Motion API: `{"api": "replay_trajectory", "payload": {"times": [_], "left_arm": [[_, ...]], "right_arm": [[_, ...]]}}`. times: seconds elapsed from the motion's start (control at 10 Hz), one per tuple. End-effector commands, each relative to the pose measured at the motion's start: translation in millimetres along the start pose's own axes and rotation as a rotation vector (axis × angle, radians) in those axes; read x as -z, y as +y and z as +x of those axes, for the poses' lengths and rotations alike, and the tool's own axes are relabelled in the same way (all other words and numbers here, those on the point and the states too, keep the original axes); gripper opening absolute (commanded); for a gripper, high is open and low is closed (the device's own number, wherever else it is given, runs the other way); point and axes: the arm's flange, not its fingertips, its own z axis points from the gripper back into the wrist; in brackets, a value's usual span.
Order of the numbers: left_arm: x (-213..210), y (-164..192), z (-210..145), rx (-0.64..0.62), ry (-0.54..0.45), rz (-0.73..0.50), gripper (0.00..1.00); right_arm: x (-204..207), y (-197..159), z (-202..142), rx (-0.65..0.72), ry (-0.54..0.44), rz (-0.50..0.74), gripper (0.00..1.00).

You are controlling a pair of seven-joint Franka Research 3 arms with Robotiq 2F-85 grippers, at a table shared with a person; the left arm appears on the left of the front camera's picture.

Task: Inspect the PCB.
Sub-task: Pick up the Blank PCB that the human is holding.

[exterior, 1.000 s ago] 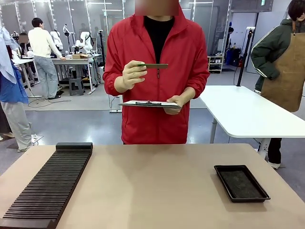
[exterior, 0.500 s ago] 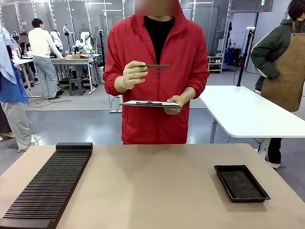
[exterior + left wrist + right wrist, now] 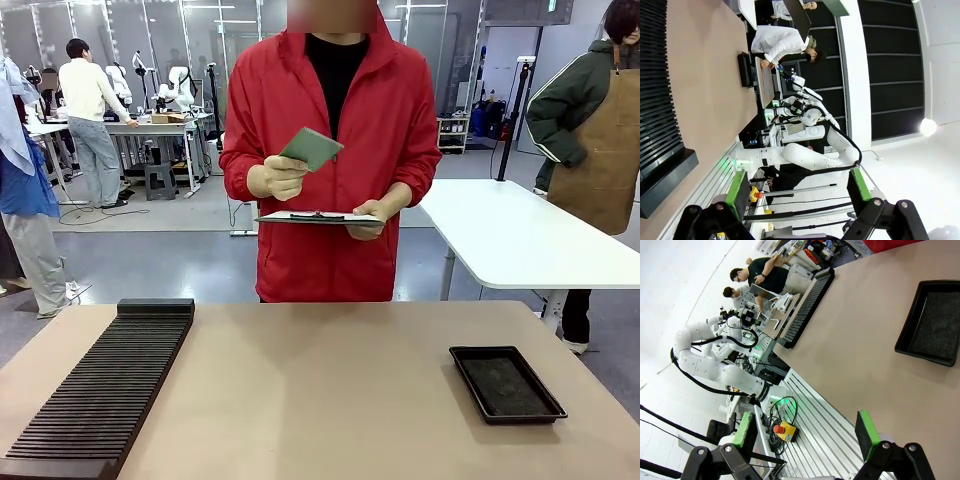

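A person in a red jacket stands at the table's far side. One hand [image 3: 278, 178] holds the PCB [image 3: 311, 148] at chest height, its grey-green face tilted toward the front view. The other hand holds a clipboard [image 3: 320, 217] with white paper level below it. In the left wrist view my left gripper [image 3: 799, 187] is open, green pads wide apart with nothing between them, off the table's edge. In the right wrist view my right gripper [image 3: 810, 429] is open too, held over the table's near edge with nothing between its pads.
A long black slotted rack [image 3: 105, 385] lies on the tan table at the left. A shallow black tray [image 3: 506, 383] sits at the right. A white table [image 3: 520, 235] and other people stand behind.
The person has tilted the PCB from edge-on and level to face-up at an angle, and lowered the hand a little. The clipboard has stayed in place.
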Motion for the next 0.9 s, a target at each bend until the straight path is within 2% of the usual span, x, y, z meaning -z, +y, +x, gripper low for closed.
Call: {"api": "replay_trajectory", "payload": {"times": [0.0, 0.8], "left_arm": [[0.0, -3.3, -4.7, -0.003, 0.004, 0.006, 1.00], [0.0, -3.3, -4.7, -0.003, 0.004, 0.006, 1.00]], "right_arm": [[-1.9, 1.3, -0.7, -0.010, -0.004, 0.005, 1.00], [-1.9, 1.3, -0.7, -0.010, -0.004, 0.005, 1.00]]}}
